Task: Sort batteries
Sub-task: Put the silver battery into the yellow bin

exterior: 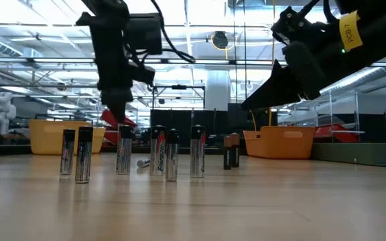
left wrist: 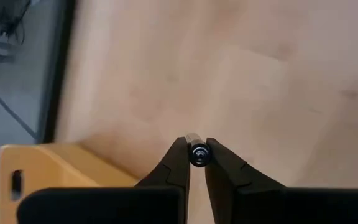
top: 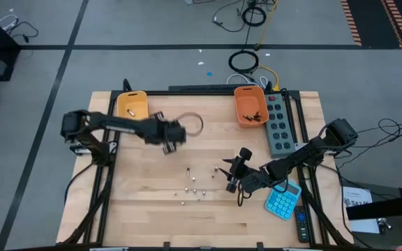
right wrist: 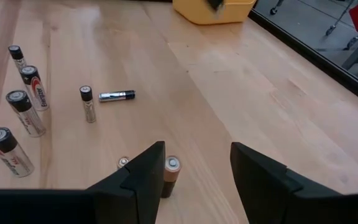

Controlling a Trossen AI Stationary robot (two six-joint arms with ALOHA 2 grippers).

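**Sorting under way: one battery in the left gripper, most of the batteries not yet in a bin**

On progress: the yellow bin at the far left of the table has at least one small pale item in it, and the orange bin at the far right holds a few dark pieces, so some sorting appears done. The bulk remains. A cluster of batteries stands on the bare wood near the table's middle; in the low view about seven stand upright in a loose row, one lies flat among them, and a darker, copper-topped pair stands just to one side. My judgement is that the job is well short of half finished.

The left gripper is clenched on a single battery, seen end-on and pinched between the two fingertips. It hangs above the table between the cluster and the yellow bin, whose corner shows in the left wrist view, so a drop into that bin looks like the step in hand.

The right gripper is partly open and grasps nothing. It sits low beside the cluster, near the blue calculator, with a copper-topped battery standing below and clear of its fingers, probably the next pick
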